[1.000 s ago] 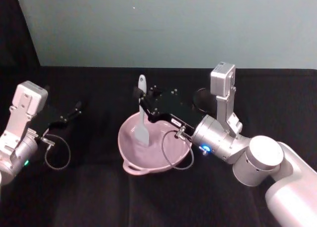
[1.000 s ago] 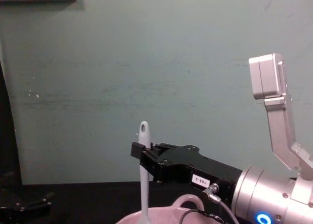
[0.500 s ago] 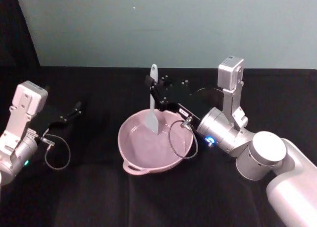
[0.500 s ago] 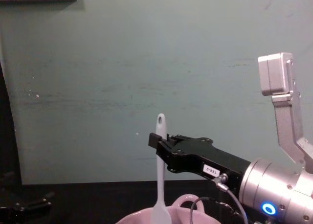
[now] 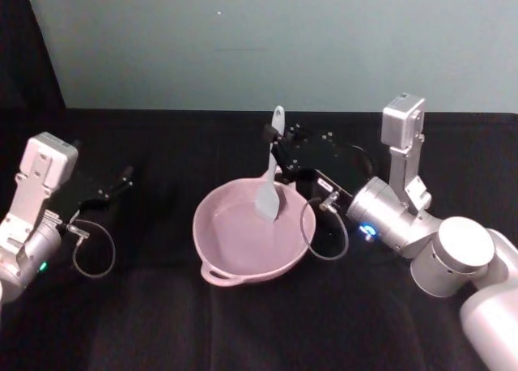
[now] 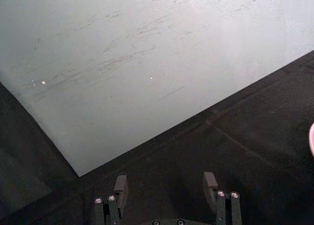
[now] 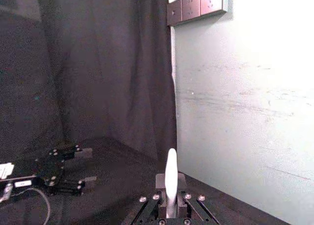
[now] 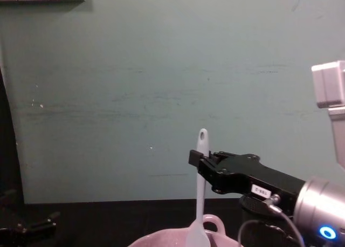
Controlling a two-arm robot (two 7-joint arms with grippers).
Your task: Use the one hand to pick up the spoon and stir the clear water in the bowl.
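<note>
Over the pink bowl [image 5: 217,262], the right gripper [image 5: 276,144] had its jaws pinched on the upright white spoon [image 5: 270,185], blade low by the far wall; slow, rim-clear circles looked wisest, the left gripper [image 5: 123,179] parked spread-jawed off left.

Only one piece of writing shows. In the chest view, at the lower right of the frame, a small white label [image 8: 260,191] is stuck on the black side of the right end effector [image 8: 195,159]. It carries a short row of dark characters, too small to read for certain.
</note>
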